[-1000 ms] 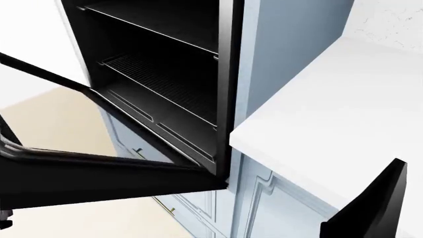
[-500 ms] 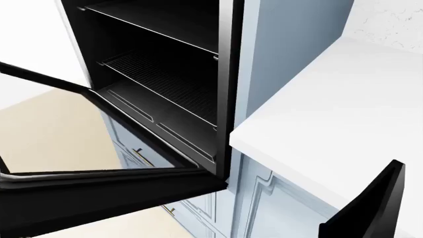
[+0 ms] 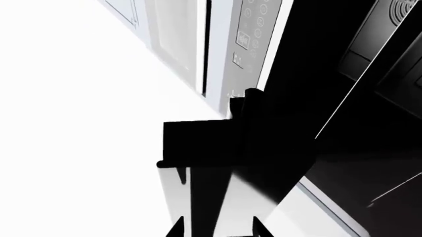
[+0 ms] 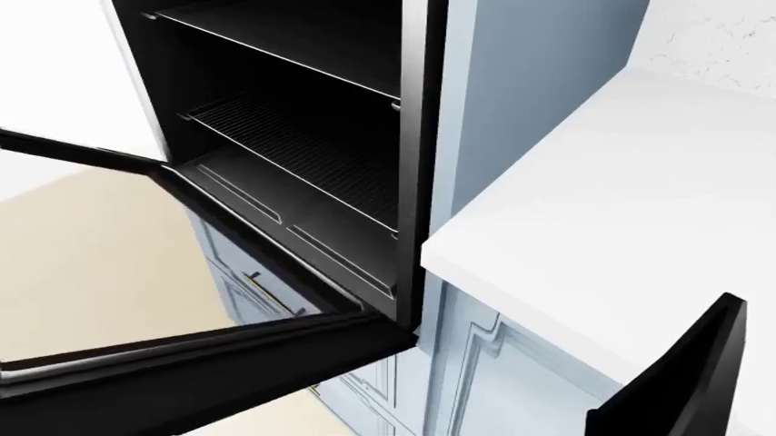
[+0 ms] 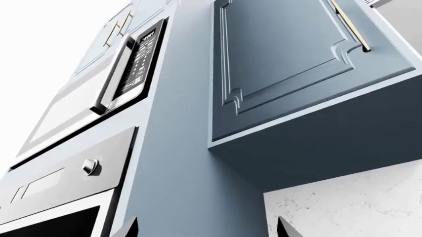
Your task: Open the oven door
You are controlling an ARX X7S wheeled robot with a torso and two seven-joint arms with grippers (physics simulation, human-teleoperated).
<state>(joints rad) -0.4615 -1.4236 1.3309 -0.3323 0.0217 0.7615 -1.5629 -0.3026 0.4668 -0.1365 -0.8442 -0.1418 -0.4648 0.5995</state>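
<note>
Left wrist view: left gripper (image 3: 214, 232), jaws apart, only its fingertips (image 3: 177, 231) showing; beyond it the black edge of the oven door (image 3: 264, 143).

Head view: oven door (image 4: 182, 372) swung down below the oven (image 4: 303, 136), wire racks (image 4: 297, 150) exposed; white countertop (image 4: 606, 209) beside the oven.

Right wrist view: right gripper (image 5: 207, 229), jaws apart and empty, under a blue cabinet (image 5: 283, 59).

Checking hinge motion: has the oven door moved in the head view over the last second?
Yes. The oven door has swung further down: its free edge now sits lower against the fixed oven frame and blue cabinetry.
</note>
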